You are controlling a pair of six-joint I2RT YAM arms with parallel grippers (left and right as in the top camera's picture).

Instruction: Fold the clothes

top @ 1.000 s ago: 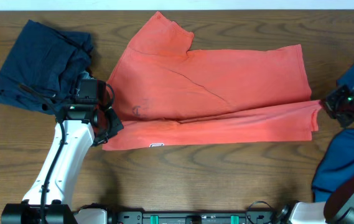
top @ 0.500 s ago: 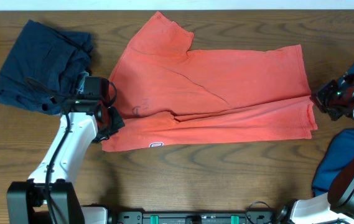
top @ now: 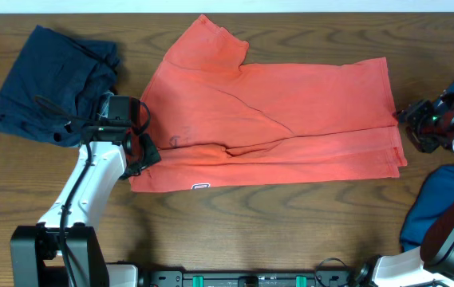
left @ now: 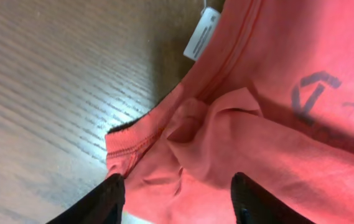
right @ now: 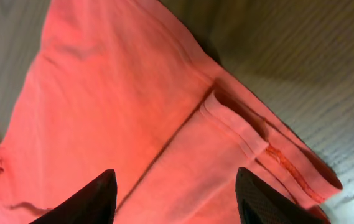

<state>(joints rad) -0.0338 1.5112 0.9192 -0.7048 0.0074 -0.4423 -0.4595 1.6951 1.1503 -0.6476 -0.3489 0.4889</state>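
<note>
The clothes here are a coral-red T-shirt (top: 274,119) lying flat across the middle of the table, its near long edge doubled over into a band. A white label (top: 200,186) shows at the front left. My left gripper (top: 136,153) stands open at the shirt's left end. In the left wrist view its fingertips (left: 116,190) straddle a bunched corner of red cloth (left: 195,130) below the label (left: 201,34), gripping nothing. My right gripper (top: 408,126) stands open at the shirt's right end, over the doubled hem (right: 239,134), with the jaws wide apart.
A dark navy garment (top: 51,80) lies heaped at the back left, close to my left arm. Blue cloth (top: 442,211) sits at the right edge under my right arm. Bare wooden table (top: 250,231) runs along the front.
Both grippers went from shut to open and let go of the shirt's near edge. That edge has settled on the table as a folded band. The right gripper shifted slightly back.
</note>
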